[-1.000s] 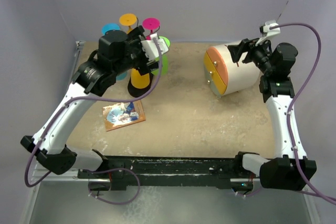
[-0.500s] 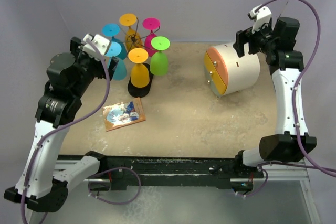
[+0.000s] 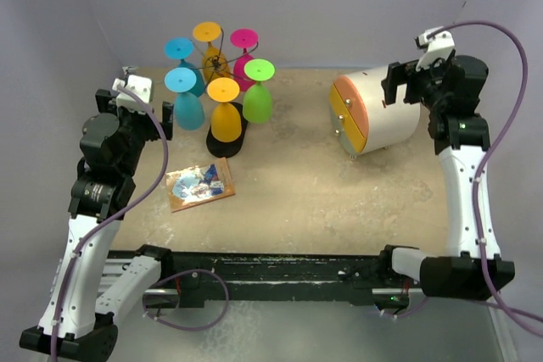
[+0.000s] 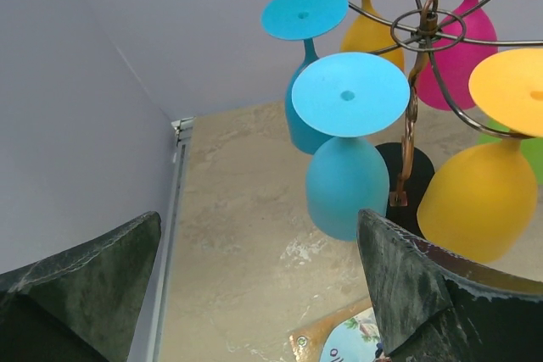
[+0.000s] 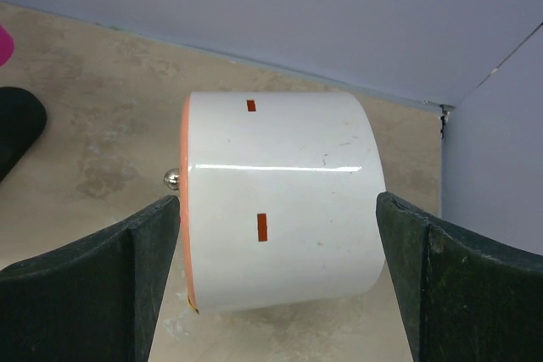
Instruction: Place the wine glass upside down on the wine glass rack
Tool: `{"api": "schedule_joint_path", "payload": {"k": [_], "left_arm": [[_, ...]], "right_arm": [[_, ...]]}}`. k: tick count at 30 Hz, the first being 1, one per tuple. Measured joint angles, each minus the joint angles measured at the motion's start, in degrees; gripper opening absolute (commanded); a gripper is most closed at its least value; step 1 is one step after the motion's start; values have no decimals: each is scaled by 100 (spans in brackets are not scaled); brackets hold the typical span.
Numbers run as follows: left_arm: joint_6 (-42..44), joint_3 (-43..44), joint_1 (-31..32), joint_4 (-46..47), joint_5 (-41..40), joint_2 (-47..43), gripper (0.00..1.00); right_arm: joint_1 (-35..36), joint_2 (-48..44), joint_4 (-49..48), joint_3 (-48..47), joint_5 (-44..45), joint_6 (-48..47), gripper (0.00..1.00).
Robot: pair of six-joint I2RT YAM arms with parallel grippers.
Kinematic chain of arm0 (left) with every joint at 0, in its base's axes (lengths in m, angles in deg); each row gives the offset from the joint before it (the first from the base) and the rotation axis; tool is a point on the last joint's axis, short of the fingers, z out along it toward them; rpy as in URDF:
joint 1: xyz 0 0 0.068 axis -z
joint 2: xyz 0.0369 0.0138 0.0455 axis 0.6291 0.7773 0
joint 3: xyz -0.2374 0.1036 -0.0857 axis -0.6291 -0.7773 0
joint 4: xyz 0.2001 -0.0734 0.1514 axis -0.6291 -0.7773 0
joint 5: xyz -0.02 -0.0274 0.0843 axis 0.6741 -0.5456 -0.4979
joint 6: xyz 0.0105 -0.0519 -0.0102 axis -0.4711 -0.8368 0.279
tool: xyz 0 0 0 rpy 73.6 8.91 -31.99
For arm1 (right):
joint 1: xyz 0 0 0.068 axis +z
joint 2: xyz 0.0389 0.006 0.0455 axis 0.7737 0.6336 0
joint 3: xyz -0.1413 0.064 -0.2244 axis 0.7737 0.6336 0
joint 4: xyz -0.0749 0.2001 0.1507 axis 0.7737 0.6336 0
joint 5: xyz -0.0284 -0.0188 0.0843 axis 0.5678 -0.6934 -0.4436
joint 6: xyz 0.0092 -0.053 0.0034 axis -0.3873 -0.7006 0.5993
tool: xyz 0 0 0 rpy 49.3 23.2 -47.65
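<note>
Worktop [image 3: 305, 192], sandy surface, seen from above.

Wine glass rack [image 3: 217, 63] stands at the far left, with its black oval base [image 4: 383, 161] flat on the worktop and its wire arms fanning out from a ring at the top of the stem.

Six glasses hang on it, all bowl-down and foot-up:
- two cyan: near wine glass [image 4: 346, 177], one behind [image 3: 179, 48]
- two orange: front [image 3: 225, 120], rear [image 3: 207, 33]
- one magenta [image 3: 244, 38]
- one green [image 3: 258, 101]

Left gripper [image 4: 254, 226] is held off to the left of the rack and faces it. Its fingers are spread wide with nothing between them, and it is clear of the nearest cyan glass.

Right gripper [image 5: 278, 207] is at the far right, over the white drum-shaped drawer unit [image 3: 386, 116], which lies on its side (orange face toward the rack). The fingers are spread wide, framing the drum in the wrist view. They do not touch it.

A printed card [image 3: 200, 186] lies flat, nearer than the rack.
</note>
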Motion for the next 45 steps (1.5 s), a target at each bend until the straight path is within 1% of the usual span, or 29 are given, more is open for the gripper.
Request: {"api": "schedule_joint_path", "payload": {"k": [6, 11, 16, 19, 25, 33, 39, 45], "left_arm": [[-31, 13, -63, 42, 227, -212, 99], [-133, 90, -151, 39, 479, -249, 99], [-142, 94, -179, 26, 610, -245, 99], [-142, 94, -184, -55, 619, -275, 99], [-142, 94, -188, -267, 625, -387, 99], [-140, 74, -188, -319, 566, -682, 99], [-138, -195, -275, -308, 378, -946, 99], [-140, -291, -378, -308, 365, -970, 99]], "right_arm": [[0, -809, -699, 859, 120, 15, 100], [0, -1676, -944, 1569, 109, -151, 100], [0, -2085, -887, 1591, 63, -280, 100], [0, -2288, -903, 1764, 83, -262, 100], [0, -2599, -686, 2009, 81, -284, 100], [-22, -3053, -468, 2328, 37, -306, 100], [-37, -3034, -437, 2328, 46, -310, 100], [-35, -2962, -435, 2328, 133, -308, 100]]}}
